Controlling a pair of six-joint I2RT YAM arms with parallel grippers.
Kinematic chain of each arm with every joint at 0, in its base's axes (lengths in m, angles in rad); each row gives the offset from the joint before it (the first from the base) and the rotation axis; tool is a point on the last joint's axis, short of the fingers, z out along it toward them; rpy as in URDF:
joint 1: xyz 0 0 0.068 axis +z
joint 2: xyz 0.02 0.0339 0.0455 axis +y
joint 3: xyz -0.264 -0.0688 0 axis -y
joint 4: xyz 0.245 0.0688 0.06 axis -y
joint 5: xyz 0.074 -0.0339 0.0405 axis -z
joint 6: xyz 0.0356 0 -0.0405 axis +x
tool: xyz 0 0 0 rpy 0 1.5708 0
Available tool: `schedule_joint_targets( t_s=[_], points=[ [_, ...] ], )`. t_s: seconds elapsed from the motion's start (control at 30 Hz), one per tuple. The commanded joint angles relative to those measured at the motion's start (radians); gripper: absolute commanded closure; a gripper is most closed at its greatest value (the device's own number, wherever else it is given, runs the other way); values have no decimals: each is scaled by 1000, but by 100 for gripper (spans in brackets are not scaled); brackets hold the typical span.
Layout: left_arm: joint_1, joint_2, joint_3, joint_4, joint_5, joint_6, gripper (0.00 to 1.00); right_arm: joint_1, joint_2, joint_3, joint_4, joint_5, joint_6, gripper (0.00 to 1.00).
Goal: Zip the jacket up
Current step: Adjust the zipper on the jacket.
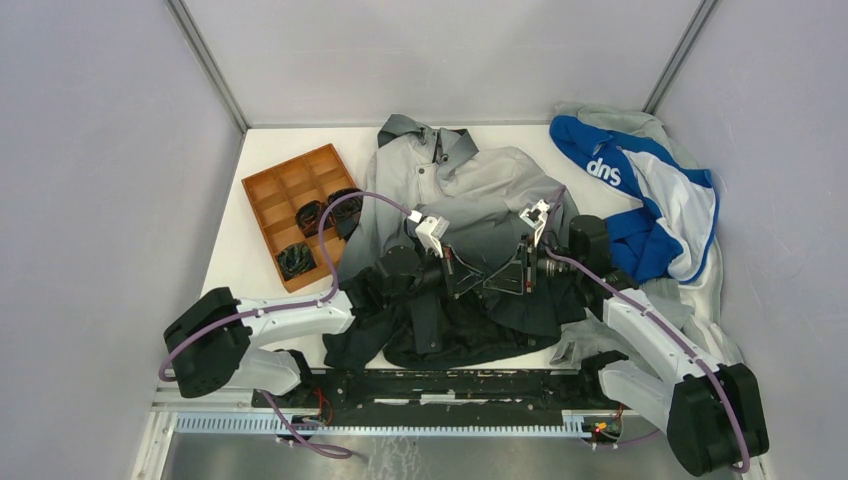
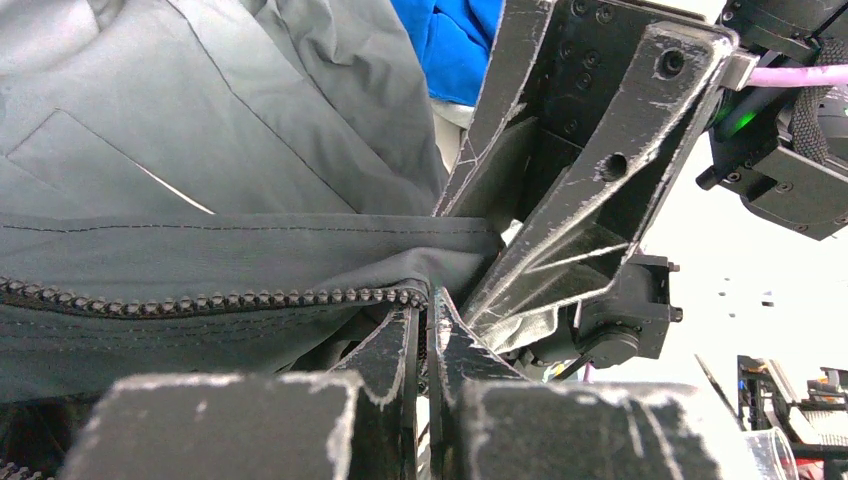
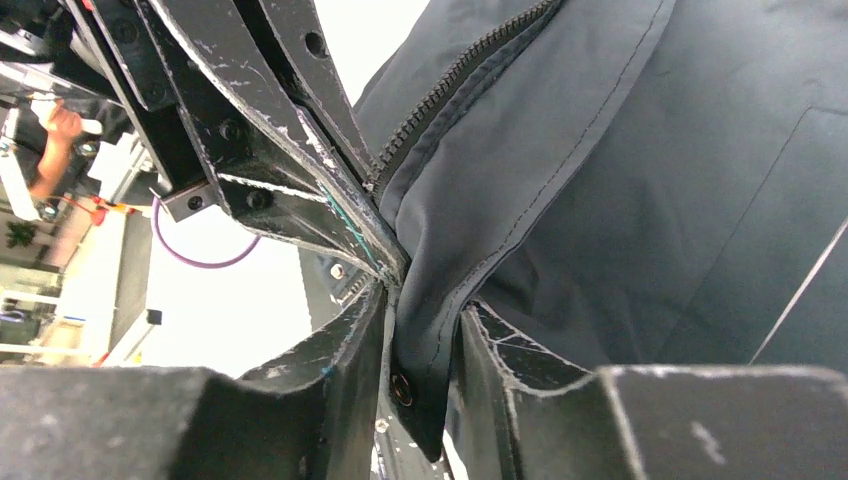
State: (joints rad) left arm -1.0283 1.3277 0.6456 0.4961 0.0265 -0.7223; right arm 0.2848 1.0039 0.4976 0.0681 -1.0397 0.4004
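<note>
**Both grippers at the jacket's dark hem**

The worktop (image 1: 235, 272) carries the jacket (image 1: 490, 180) at centre. Its long axis runs near to far, with the grey collar at the far end and the black hem by the arms. A blue-and-white garment (image 1: 640, 190) is heaped to its right, and an orange compartment tray (image 1: 290, 190) lies just beside its left. The right gripper (image 3: 425, 340) is partly open around the hem edge. The left gripper (image 2: 425, 320) is closed on the fabric at the end of the zipper (image 2: 220, 300).
</note>
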Motion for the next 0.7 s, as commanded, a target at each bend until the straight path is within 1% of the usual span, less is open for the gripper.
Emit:
schedule_joint_targets(
  t_s=[0.0, 0.03, 0.1, 0.3, 0.33, 0.4, 0.47, 0.57, 0.63, 0.67],
  points=[
    [-3, -23, -1, 54, -15, 32, 98, -4, 1, 1, 31, -19, -25, 57],
    [-3, -24, 1, 54, -14, 31, 98, -4, 1, -2, 30, -19, -28, 54],
    [-4, -23, 3, 53, -13, 29, 98, -4, 4, -5, 30, -17, -29, 52],
    [-4, -17, 6, 65, -4, 22, 98, 10, 16, 2, 30, -9, -31, 54],
    [-4, -14, 6, 70, -3, 20, 98, 15, 19, 2, 32, -10, -31, 55],
    [-4, -12, 8, 72, -1, 17, 98, 19, 19, 5, 33, -11, -31, 62],
    [-3, -11, 10, 72, 0, 16, 98, 23, 21, 5, 36, -14, -32, 74],
    [-4, -15, 7, 71, -3, 12, 96, 24, 22, 3, 41, -21, -34, 87],
    [-4, -22, 8, 56, -7, 11, 89, 23, 18, 4, 48, -26, -33, 94],
    [-4, -29, 10, 32, -11, 9, 82, 22, 16, 6, 51, -27, -35, 96]
  ],
)
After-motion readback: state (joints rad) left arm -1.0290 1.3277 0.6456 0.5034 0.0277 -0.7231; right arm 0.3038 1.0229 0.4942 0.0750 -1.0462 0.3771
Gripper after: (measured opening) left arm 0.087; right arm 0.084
